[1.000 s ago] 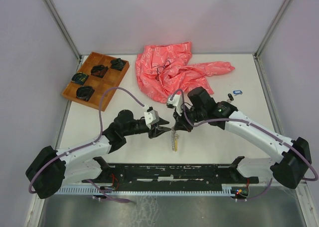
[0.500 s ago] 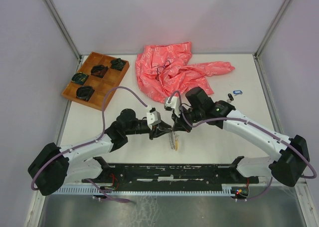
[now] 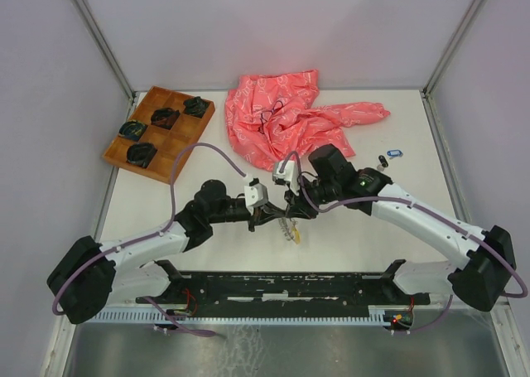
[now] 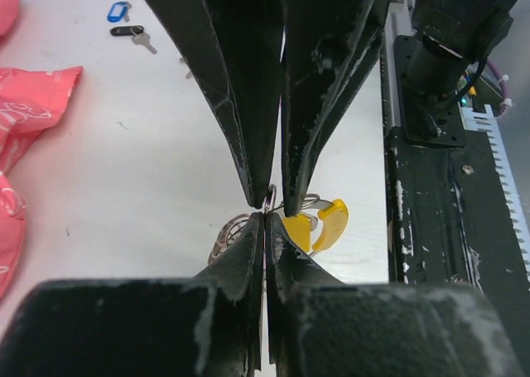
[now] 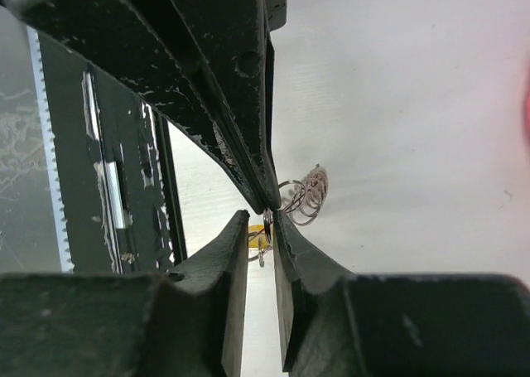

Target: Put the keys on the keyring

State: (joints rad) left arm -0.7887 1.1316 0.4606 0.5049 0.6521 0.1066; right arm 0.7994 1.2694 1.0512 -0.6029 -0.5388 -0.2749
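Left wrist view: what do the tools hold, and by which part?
Only the left tool pinches the keyring by thin wire at its end, beside the yellow key.

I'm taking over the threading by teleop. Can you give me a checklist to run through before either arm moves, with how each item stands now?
1. Left gripper closed: ok, its tips meet.
2. Right gripper closed: not ok, it is opening and a small gap shows between its tips.
3. Which gripper holds the keyring and which holds the yellow key: the left holds the keyring, the right is opening.
4. Yellow key threaded onto the keyring: cannot tell.
5. Other keys on the keyring: not ok. The blue key and the black key lie loose on the table.
6. Clearance between the grippers: not ok, they are tip to tip.
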